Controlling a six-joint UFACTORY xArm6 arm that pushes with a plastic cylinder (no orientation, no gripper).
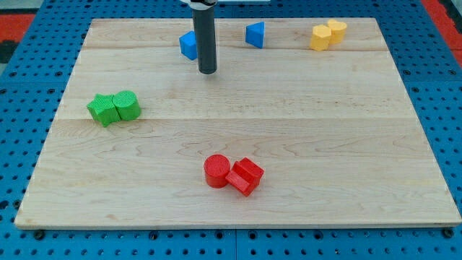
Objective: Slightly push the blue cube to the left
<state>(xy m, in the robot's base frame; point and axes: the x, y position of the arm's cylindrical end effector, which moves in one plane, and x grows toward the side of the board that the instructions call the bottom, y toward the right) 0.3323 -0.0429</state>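
A blue cube (pixel 188 45) lies near the view's top, left of centre, partly hidden behind my rod. My tip (pixel 207 71) rests on the board just to the right of and slightly below the blue cube, close to it; I cannot tell whether they touch. A second blue block (pixel 255 34), wedge-like, lies further right along the top.
The wooden board (pixel 289 130) sits on a blue pegboard. Two yellow blocks (pixel 328 34) touch at the top right. A green star-like block (pixel 103 110) and green cylinder (pixel 127 105) touch at the left. A red cylinder (pixel 216 171) and red block (pixel 245 175) touch at the bottom centre.
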